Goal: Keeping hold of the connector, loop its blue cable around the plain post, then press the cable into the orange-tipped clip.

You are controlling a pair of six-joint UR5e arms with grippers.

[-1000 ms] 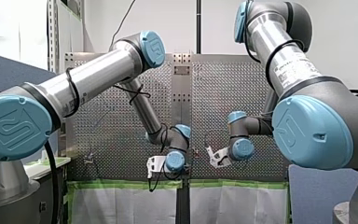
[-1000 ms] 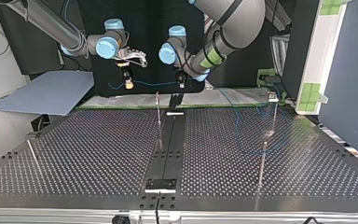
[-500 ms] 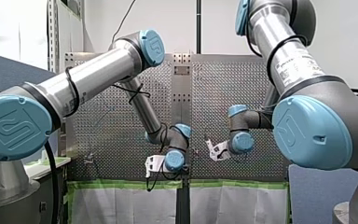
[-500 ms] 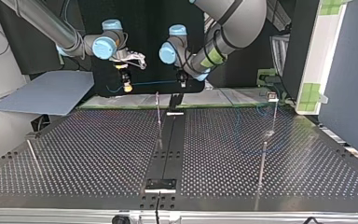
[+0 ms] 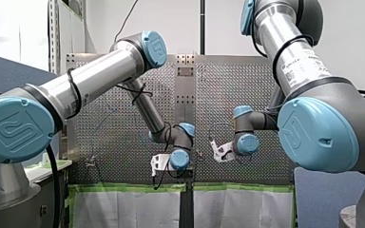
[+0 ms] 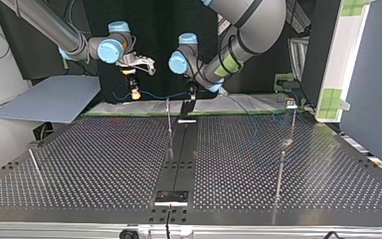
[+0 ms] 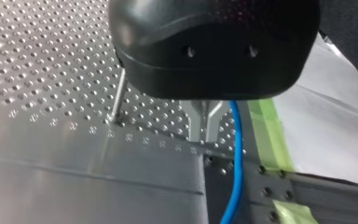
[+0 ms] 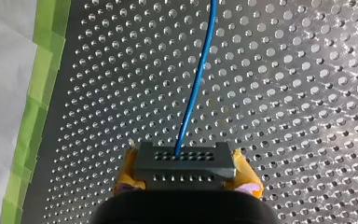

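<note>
Since a second ago, my left gripper (image 6: pixel 191 92) has dipped lower in the top view. The blue cable (image 6: pixel 161 94) between the two grippers, nearly straight then, is now sagging in a shallow wave.

Front view: two arms are reaching over the perforated table (image 5: pixel 123 133). My left arm (image 5: pixel 100 78) is coming in from nine o'clock and my right arm (image 5: pixel 294 61) from three o'clock. Their two wrists are hanging close together near six o'clock.

Top view: both grippers are hovering above the table's far edge, my right gripper (image 6: pixel 135 92) toward eleven o'clock and my left toward twelve. One cable is spanning the gap between them, then trailing on toward two o'clock, where it is lying in loose loops on the table. Four slim posts (image 6: pixel 169 119) are standing up: one at nine o'clock, one just above the middle, two at three o'clock.

Left wrist view: my left gripper's two metal fingers (image 7: pixel 193 115) are sitting drawn close together. The cable is running just beside them, at their three o'clock, toward the bottom edge of the picture. Whether they are nipping it I cannot tell. One post is rising at their nine o'clock.

Right wrist view: two yellow pads (image 8: pixel 127 175) are clamping one dark connector (image 8: pixel 184 163). The cable is leaving its face and running straight ahead of the gripper, toward twelve o'clock.
</note>
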